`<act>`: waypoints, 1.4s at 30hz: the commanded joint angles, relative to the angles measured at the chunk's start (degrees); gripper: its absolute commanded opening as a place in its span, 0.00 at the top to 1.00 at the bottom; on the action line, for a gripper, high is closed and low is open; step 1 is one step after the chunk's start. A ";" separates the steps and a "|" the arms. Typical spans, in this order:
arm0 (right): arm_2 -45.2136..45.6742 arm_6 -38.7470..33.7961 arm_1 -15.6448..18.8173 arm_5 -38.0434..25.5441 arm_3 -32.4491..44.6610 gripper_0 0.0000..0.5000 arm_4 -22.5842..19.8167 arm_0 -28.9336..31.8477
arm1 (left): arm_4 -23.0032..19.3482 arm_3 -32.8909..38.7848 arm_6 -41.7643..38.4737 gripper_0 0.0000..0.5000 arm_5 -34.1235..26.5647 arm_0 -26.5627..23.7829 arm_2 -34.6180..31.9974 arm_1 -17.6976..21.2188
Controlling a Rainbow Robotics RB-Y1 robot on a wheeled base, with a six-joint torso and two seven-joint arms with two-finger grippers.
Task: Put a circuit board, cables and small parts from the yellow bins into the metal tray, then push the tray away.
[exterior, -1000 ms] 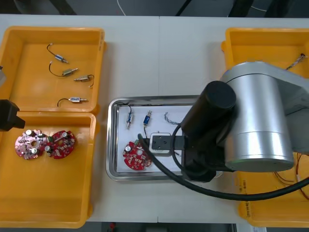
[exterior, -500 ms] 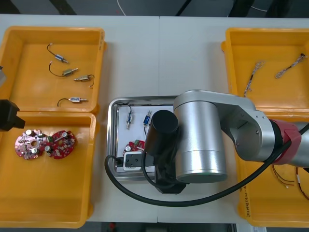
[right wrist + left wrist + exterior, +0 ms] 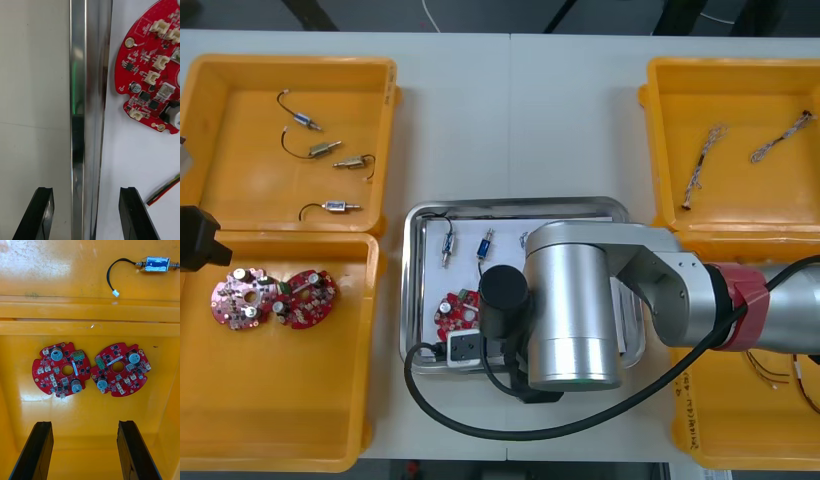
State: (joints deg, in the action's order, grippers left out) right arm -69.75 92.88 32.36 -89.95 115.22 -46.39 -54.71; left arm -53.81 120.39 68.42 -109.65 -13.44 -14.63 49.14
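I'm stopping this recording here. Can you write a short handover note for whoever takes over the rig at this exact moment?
Right gripper: open, fingers straddling the metal tray's rim, one outside over the table, one inside.
Left gripper: open, idle above two spare boards in the near left bin.
In the tray: one circuit board, two small metal parts, a red and yellow cable.
Done: loading looks complete.
Left: push the tray away; it sits between the bins, not yet pushed.
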 commanded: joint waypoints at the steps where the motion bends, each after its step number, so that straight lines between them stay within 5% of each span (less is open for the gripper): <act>1: -1.70 0.55 -3.00 0.91 -0.87 0.00 0.51 -1.98 | -0.42 1.69 2.33 0.00 -0.35 0.88 -1.63 2.62; 34: -7.33 -1.12 -4.49 4.25 -4.39 0.00 7.54 -1.63 | -0.42 1.69 2.33 0.00 -0.35 0.88 -1.63 2.62; 35: -7.33 -1.12 -4.49 4.25 -4.30 0.05 7.54 -1.63 | -0.42 1.69 2.33 0.00 -0.35 0.88 -1.63 2.62; 37: -7.33 -1.30 -4.41 4.25 -4.30 0.60 7.37 -1.63 | -0.42 1.69 2.33 0.00 -0.35 0.88 -1.63 2.62; 42: -7.33 -1.56 -4.41 4.25 -4.21 0.97 7.72 -1.63 | -0.42 1.69 2.33 0.00 -0.35 0.88 -1.63 2.62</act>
State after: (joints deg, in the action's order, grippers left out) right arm -76.22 92.73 29.27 -86.24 110.49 -39.13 -54.82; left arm -53.81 120.39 68.42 -109.65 -13.44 -14.63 49.15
